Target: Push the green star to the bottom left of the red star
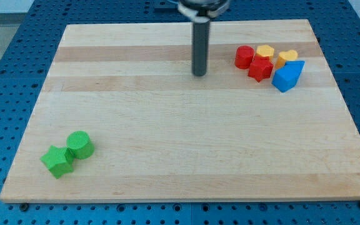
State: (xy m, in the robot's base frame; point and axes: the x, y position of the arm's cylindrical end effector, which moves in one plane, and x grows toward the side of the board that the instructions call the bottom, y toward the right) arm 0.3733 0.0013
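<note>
1. My tip sits on the board near the view's top, a bit right of centre. Plain rod, no jaws, so nothing to open or shut; it touches no block and holds nothing.
2. Green star lies near the view's bottom-left corner, touching the green cylinder, which sits just up and to the right of it.
3. Red star is in the cluster at the view's top right, w/ a red cylinder to its left, a yellow block above, an orange heart-like block up-right and a blue block touching on its right.
4. Key relation: green star lies well apart from my tip, down and to the view's left; red star is near my tip, to the right. So target and goal are on opposite sides of the tip.
5. Judgement: push must run up and to the right, so tip needs to get round to the star's lower-left side first. The cylinder sits right on that push line and would likely get shoved along.
6. Goal spot, below-left of red star, looks bare. Task not yet started as far as block positions show.
</note>
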